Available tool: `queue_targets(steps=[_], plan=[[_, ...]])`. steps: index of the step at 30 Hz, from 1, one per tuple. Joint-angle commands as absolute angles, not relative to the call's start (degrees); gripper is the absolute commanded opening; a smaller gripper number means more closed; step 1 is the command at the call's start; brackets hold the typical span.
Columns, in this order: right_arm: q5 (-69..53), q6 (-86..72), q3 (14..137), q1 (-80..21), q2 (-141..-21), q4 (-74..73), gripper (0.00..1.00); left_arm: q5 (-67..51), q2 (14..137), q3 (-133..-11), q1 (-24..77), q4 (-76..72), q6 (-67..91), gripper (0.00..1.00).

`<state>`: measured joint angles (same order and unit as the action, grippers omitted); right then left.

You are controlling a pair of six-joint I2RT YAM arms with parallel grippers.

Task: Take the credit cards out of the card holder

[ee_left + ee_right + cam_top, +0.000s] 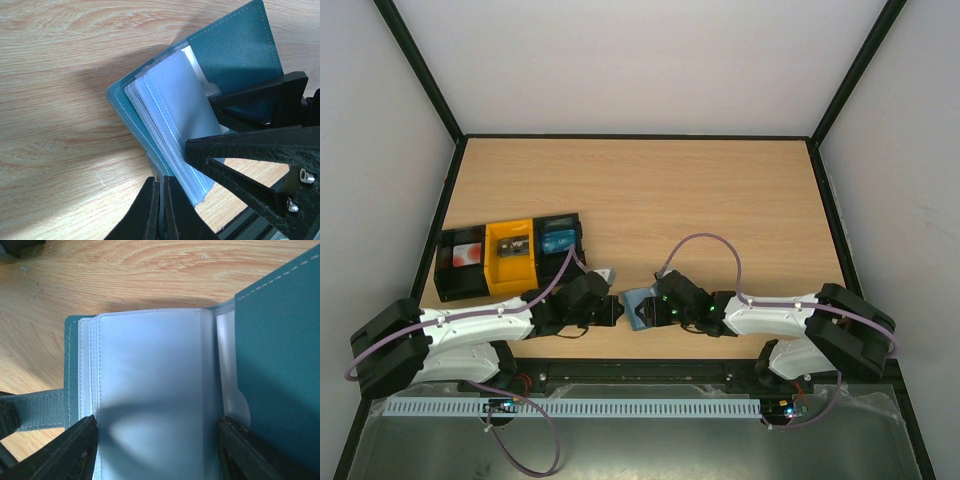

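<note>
Down at six o'clock on the pale wooden table point(650, 190), the left gripper point(160, 202) is clamped tight on the teal strap tab point(42, 410) of the soft teal-blue folding card holder point(240, 45), which lies spread open. At its three o'clock the right gripper point(155, 437) stands wide. Its fingers point(75, 452) sit either side of the frosted clear plastic sleeves point(155, 365).

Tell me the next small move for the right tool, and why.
Probably narrow the right tool onto the clear sleeves to pinch the top one. Its fingers stand open on either side of them, the card holder lies open, the left tool grips its strap, and no card shows yet.
</note>
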<state>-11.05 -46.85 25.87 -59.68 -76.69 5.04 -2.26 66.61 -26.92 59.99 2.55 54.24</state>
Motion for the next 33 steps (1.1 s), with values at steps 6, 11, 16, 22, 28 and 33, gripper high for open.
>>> queue_targets(steps=[6, 11, 16, 22, 28, 33], plan=[[-1.6, -45.3, 24.9, -59.9, -74.9, -1.8, 0.55, -1.2, 65.7, -25.8, 60.2, 3.3, 54.1, 0.03], [3.0, -46.3, 25.0, -60.0, -74.4, -5.7, 0.5, -1.1, 65.5, -25.8, 60.2, 3.6, 54.1, 0.03], [8.5, -48.0, 25.7, -60.0, -71.4, -11.0, 0.5, -0.8, 65.3, -25.7, 60.1, 3.9, 54.1, 0.03], [14.0, -50.5, 26.8, -60.0, -68.3, -17.3, 0.46, -0.9, 65.1, -25.8, 60.1, 3.8, 54.0, 0.03], [18.4, -52.6, 29.7, -60.0, -65.9, -24.8, 0.45, -1.5, 65.2, -26.0, 60.1, 2.9, 54.0, 0.03], [13.6, -51.0, 32.5, -60.0, -61.2, -25.0, 0.46, -1.8, 65.6, -26.2, 60.1, 2.6, 53.9, 0.03]])
